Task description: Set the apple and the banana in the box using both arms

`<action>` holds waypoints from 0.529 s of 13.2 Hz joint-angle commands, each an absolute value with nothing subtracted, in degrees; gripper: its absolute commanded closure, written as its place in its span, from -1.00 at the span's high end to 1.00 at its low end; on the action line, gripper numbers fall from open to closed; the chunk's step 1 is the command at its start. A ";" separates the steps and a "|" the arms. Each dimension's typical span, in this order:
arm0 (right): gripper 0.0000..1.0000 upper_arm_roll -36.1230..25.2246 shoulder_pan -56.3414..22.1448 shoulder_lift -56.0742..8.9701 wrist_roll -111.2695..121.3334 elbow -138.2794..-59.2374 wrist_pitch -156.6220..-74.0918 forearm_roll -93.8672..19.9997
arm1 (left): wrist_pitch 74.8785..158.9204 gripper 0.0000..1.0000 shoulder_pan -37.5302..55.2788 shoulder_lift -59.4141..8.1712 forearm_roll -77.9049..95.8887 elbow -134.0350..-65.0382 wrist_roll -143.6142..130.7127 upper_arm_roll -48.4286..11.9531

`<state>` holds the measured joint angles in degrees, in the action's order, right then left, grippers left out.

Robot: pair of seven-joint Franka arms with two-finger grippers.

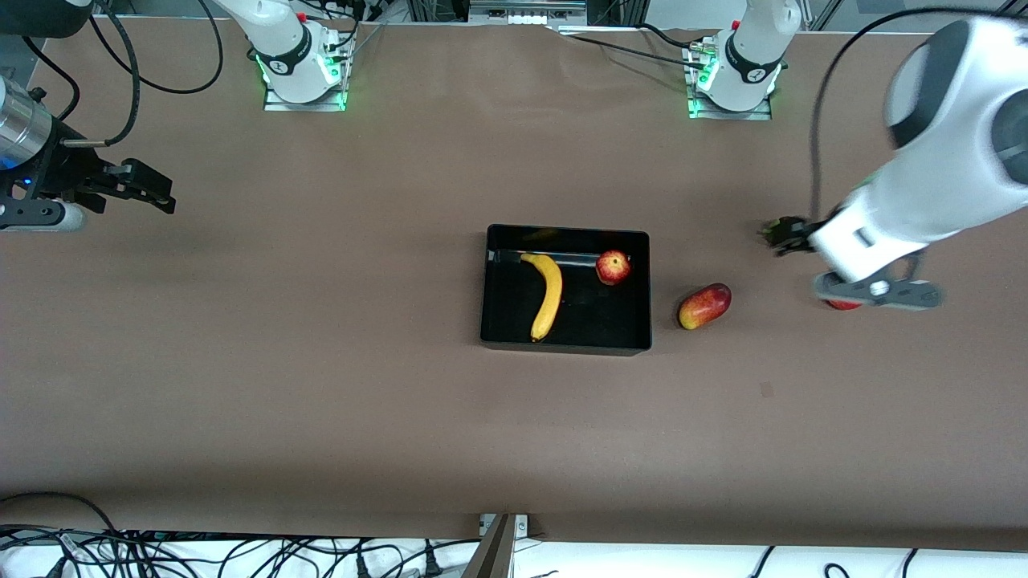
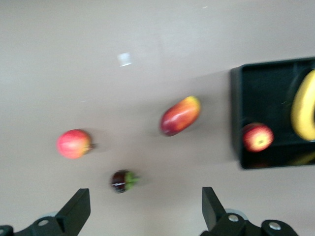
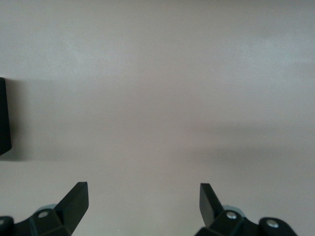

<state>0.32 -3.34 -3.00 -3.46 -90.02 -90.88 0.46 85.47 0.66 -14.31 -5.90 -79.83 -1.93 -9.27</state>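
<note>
The black box [image 1: 566, 341] sits mid-table. The banana [image 1: 548, 293] lies in it. The apple [image 1: 613, 267] lies in its corner toward the left arm's base. In the left wrist view the box [image 2: 237, 118], the apple [image 2: 257, 137] and the banana [image 2: 305, 105] show at one edge. My left gripper [image 2: 145, 201] is open and empty, up in the air over bare table near a dark fruit; its arm covers it in the front view. My right gripper [image 1: 157, 193] is open and empty, held over the right arm's end of the table. The right wrist view shows this gripper [image 3: 143, 196] wide open and the box's edge [image 3: 4, 118].
A red-yellow mango-shaped fruit [image 1: 704, 306] lies beside the box toward the left arm's end, also in the left wrist view [image 2: 180, 115]. A dark fruit with green leaves [image 1: 783, 235] [image 2: 123, 181] and a red-pink round fruit [image 1: 843, 304] [image 2: 74, 143] lie farther toward that end.
</note>
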 commanded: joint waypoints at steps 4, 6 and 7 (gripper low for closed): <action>1.00 0.26 -3.51 -1.85 -2.64 -90.88 -91.23 1.41 | 95.54 1.00 3.34 -1.42 0.00 -94.82 1.32 0.35; 1.00 0.26 -3.52 -1.85 -2.64 -90.88 -91.23 1.41 | 92.48 1.00 3.25 -0.62 -1.92 -95.10 1.23 0.35; 1.00 0.26 -3.52 -1.85 -2.64 -90.88 -91.23 1.41 | 90.98 1.00 3.25 -0.70 -2.72 -94.92 1.23 0.35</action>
<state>0.32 -3.35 -3.00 -3.45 -90.01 -90.90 0.46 92.49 2.18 -2.92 -1.36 -92.55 0.71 -0.59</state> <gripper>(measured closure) 0.000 0.000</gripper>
